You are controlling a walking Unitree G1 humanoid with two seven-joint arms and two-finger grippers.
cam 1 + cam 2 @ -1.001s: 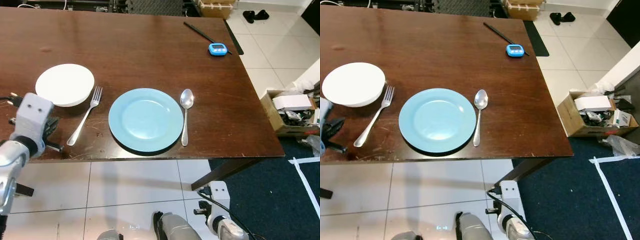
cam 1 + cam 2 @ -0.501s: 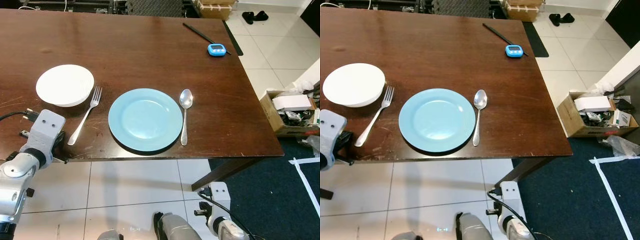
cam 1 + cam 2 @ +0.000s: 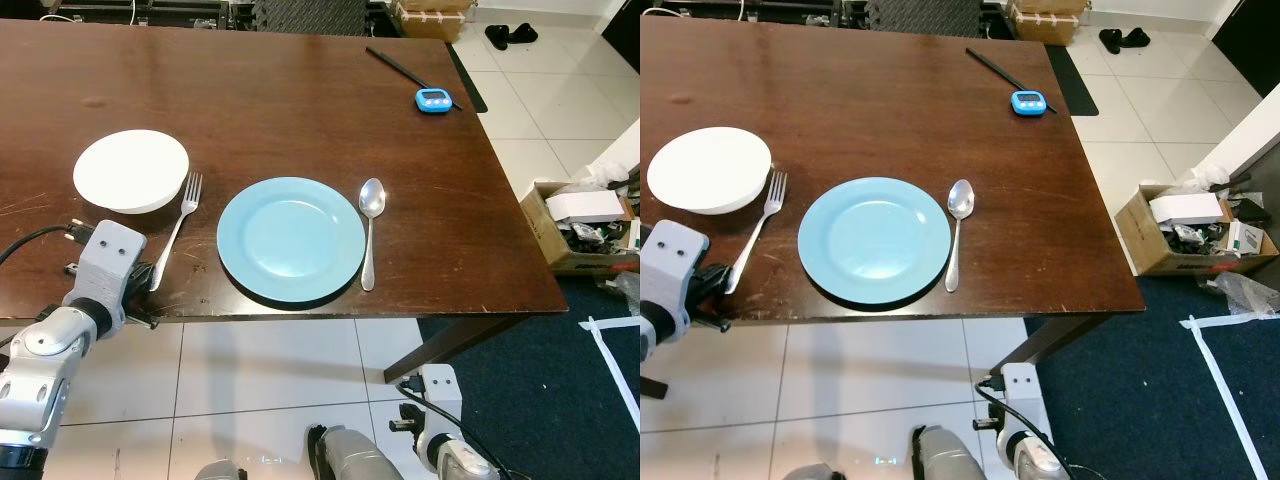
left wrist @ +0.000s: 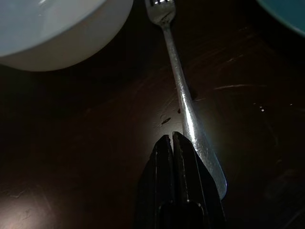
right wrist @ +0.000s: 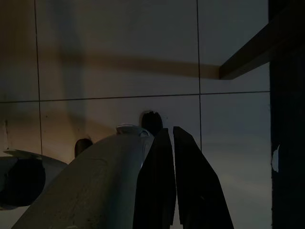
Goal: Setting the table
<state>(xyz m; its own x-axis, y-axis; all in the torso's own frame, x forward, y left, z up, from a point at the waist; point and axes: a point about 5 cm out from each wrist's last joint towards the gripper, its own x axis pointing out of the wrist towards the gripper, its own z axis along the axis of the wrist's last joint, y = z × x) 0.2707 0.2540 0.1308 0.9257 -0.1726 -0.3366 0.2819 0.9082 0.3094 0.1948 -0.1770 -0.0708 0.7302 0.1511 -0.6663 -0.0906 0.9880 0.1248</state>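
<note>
Blue plate (image 3: 291,239) sits at the table's near edge, spoon (image 3: 371,227) just right, fork (image 3: 173,234) and white bowl (image 3: 131,169) left: the setting looks nearly complete. Left gripper (image 4: 172,139), fingers closed and empty, apparently touches the fork's handle end.

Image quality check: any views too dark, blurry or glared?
Eye views: sharp, evenly lit, mild sheen on the table. Left wrist view: dim, with glare along the fork handle beside the left hand. Right wrist view: dark and shadowed, right hand over floor tiles.
</note>
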